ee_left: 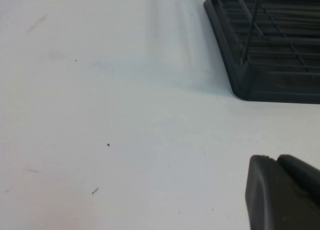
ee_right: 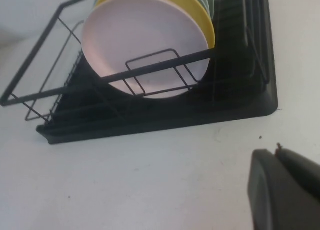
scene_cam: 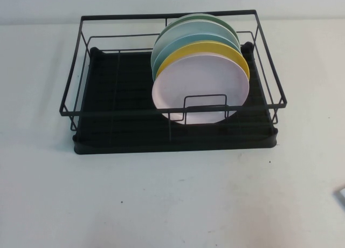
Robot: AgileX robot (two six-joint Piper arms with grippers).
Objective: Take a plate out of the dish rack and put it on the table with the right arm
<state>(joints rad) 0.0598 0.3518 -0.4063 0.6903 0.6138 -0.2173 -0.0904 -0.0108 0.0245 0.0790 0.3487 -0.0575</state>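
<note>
Nearest me, the right gripper [ee_right: 285, 190] hangs low over the table [scene_cam: 161, 205], short of the rack's front edge; its claw is clenched. Same goes for the left gripper [ee_left: 282, 192], parked off the dish rack's [scene_cam: 172, 143] left corner. Ahead of the right one, the pink plate [scene_cam: 200, 89] stands on edge, frontmost in the stack, face toward it, so the right arm is better placed. Behind: yellow plate [scene_cam: 215, 49], then blue ones.

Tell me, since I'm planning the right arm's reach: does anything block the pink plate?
Yes: the dish rack's front wire loop crosses the pink plate's lower face, with the yellow plate right behind. Right pincer and left pincer sit over the table.
</note>
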